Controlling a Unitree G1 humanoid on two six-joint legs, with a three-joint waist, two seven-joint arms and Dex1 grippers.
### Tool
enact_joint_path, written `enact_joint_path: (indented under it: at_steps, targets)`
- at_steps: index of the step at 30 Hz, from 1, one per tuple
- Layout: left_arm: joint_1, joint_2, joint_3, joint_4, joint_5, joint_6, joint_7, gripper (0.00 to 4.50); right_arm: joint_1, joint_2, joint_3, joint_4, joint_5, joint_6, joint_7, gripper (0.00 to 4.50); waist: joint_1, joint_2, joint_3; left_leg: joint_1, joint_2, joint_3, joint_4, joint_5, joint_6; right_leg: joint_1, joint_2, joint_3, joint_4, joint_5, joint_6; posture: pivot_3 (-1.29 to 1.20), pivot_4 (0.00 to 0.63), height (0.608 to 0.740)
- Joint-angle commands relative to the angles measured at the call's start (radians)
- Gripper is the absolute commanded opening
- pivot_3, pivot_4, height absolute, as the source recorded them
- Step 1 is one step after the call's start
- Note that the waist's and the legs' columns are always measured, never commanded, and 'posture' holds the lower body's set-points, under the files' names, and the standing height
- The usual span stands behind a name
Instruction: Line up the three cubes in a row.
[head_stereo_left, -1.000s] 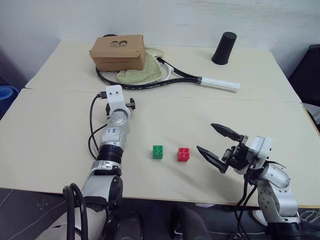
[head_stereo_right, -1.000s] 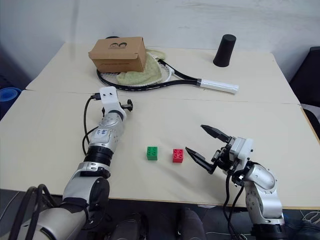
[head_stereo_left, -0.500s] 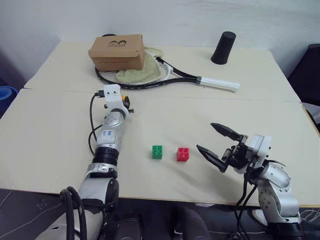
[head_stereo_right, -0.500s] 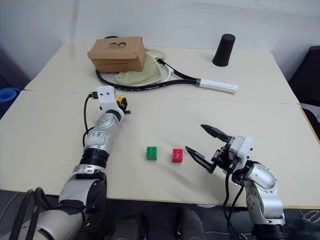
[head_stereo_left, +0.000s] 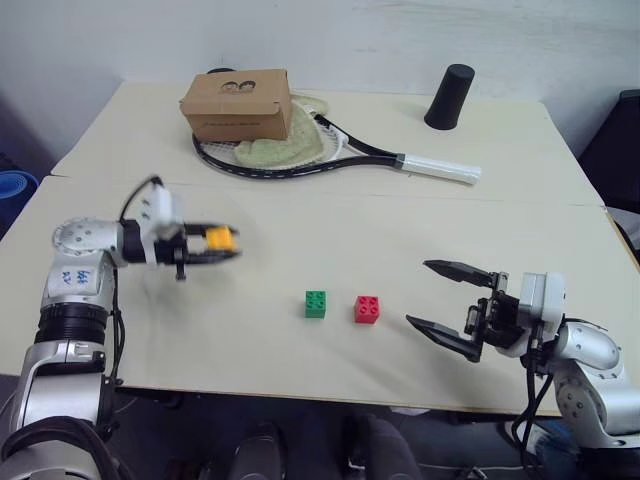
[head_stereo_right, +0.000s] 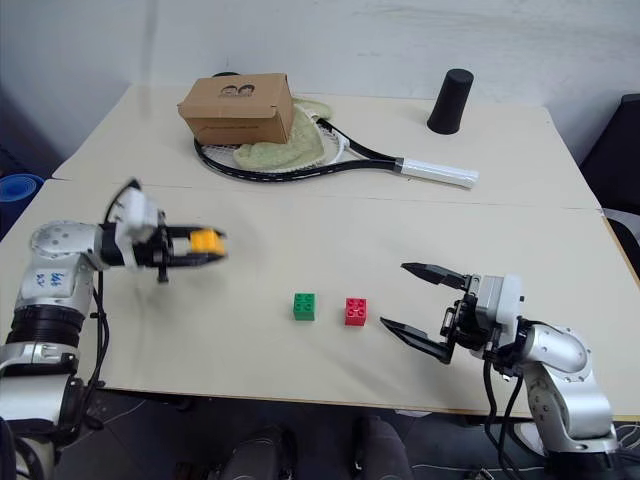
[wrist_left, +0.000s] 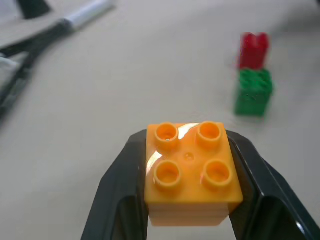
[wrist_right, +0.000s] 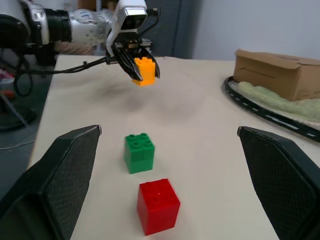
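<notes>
From the head views: three cubes counted. Orange-yellow cube (head_stereo_left: 219, 238) pinched between the black fingers of the left gripper (head_stereo_left: 222, 246), lifted clear above the table (head_stereo_left: 330, 220) on the left side, gripper pointing toward the middle. Green cube (head_stereo_left: 315, 304) and red cube (head_stereo_left: 367, 309) resting on the table side by side, near each other but apart, green on the left. Right gripper (head_stereo_left: 450, 305) hovering just right of the red cube, jaws spread wide, nothing between them. At the far side: one cardboard box (head_stereo_left: 238, 104), one racket (head_stereo_left: 340, 152) with one pale cloth (head_stereo_left: 280, 142) lying on its head under the box, one black cup (head_stereo_left: 449, 97) upright, well apart from the cubes.

From the left wrist view: one orange-yellow cube with four studs up, clamped on two opposite sides by both fingers (wrist_left: 120, 195). Beyond it, green then red cube in line, blurred.

From the right wrist view: both own fingers (wrist_right: 65, 175) far apart at the edges. Between them, red cube nearest, green cube next, then the orange-yellow one aloft in the left gripper's closed fingers. One box and part of the racket off to the side.
</notes>
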Motion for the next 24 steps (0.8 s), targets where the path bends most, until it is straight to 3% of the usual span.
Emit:
enact_joint_path:
  at_steps: [1, 9, 24]
  targets:
    - [0.033, 0.007, -0.07, -0.074, -0.025, -0.015, -0.112, 1.53, 0.02, -0.029, -0.019, -0.04, 0.009, 0.003, 0.041, 4.5, -0.001, 0.0, 0.0, 0.0, 0.001, -0.001, 0.0, -0.001, 0.002, 0.0, -0.001, 0.004, 0.0, 0.0, 0.0, 0.0, 0.15, 0.74]
    - [0.052, -0.096, -0.138, -0.067, 0.014, -0.049, -0.043, 1.53, 0.053, -0.023, -0.048, -0.133, 0.026, 0.07, -0.057, 4.5, -0.001, 0.0, 0.0, 0.0, 0.002, -0.002, 0.001, -0.002, 0.004, 0.0, -0.002, 0.007, 0.001, 0.0, 0.0, 0.0, 0.15, 0.74]
    - [0.002, -0.15, -0.159, 0.072, 0.097, -0.159, 0.011, 1.53, 0.064, -0.007, -0.048, -0.174, 0.025, 0.096, -0.116, 4.5, 0.0, 0.0, 0.0, 0.0, 0.001, -0.002, 0.001, -0.002, 0.005, 0.0, -0.001, 0.007, 0.001, 0.0, 0.0, 0.0, 0.15, 0.74]
